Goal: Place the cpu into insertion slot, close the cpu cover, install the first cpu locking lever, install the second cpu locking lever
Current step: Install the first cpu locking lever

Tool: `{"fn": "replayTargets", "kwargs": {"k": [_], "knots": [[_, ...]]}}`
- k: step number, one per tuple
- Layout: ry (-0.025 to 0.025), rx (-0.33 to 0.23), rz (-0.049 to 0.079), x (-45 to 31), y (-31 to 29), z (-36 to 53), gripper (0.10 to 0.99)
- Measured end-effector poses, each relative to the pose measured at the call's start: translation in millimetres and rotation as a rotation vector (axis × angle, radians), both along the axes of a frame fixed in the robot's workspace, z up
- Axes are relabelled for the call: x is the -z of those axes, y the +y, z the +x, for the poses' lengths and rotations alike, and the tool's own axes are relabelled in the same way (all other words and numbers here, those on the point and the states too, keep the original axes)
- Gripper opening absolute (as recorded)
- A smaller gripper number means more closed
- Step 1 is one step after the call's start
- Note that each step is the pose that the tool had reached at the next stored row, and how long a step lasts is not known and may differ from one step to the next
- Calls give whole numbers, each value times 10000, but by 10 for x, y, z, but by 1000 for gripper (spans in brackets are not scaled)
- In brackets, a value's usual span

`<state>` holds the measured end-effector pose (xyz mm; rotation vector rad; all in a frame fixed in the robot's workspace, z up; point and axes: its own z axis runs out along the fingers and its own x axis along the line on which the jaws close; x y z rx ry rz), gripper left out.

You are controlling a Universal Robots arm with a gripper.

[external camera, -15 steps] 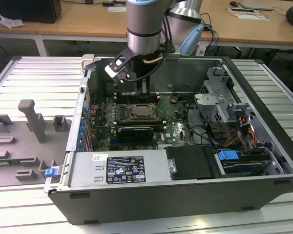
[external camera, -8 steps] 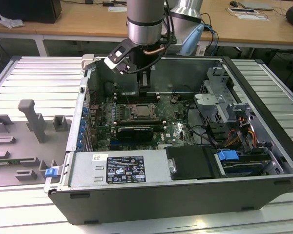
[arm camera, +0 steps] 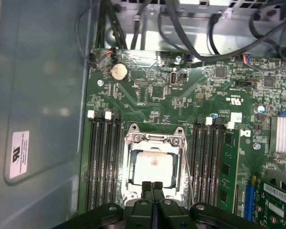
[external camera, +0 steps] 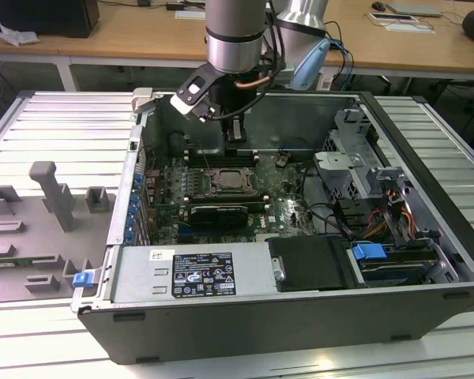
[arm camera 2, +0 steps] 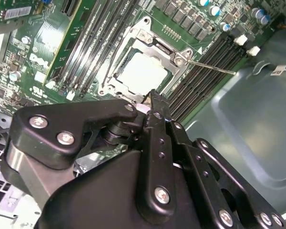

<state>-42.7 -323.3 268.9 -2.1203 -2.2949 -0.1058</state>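
Overhead, 1 silver-jointed robot arm drops straight down from the top of the exterior view into 1 open dark-grey metal computer case (external camera: 221,316). The case lies on its side on a ribbed pale metal tabletop (external camera: 63,126). The arm's black gripper (external camera: 234,138) hangs upright above the green circuit board, just behind the square dark-rimmed insertion slot (arm camera: 131,130).

Inside that slot sits 1 flat square cpu with a pale silver-grey top (arm camera: 153,167), also plain in the second wrist view (arm camera 2: 143,74). Over it lies 1 thin metal cpu cover (arm camera: 155,139), a frame plate with a large square cut-out. It lies flat on the slot, with the chip showing through the opening. From a corner of the slot, 1 thin bright metal lever rod (arm camera 2: 209,67) slants out across the neighbouring slots; I cannot tell whether it is latched. Flanking the socket are 2 banks of long black memory slots (arm camera: 104,162), 1 on each side. Near the board's edge sits 1 round silver coin battery (arm camera: 118,71).

Both black fingers (arm camera: 147,191) are pressed together along a thin seam and pinch nothing. In both wrist views their tips hang over the rim of the slot, beside the edge of the cpu. I cannot tell whether they touch it.
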Motion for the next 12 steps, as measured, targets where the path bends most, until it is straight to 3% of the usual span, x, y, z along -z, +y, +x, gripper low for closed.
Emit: {"fn": "replayTargets", "kwargs": {"k": [2,9,12], "knots": [[3,-134,1,1,0,1,106],[2,-2284,-2,2,0,1,106],[3,-2829,-3,1,0,0,106]]}}
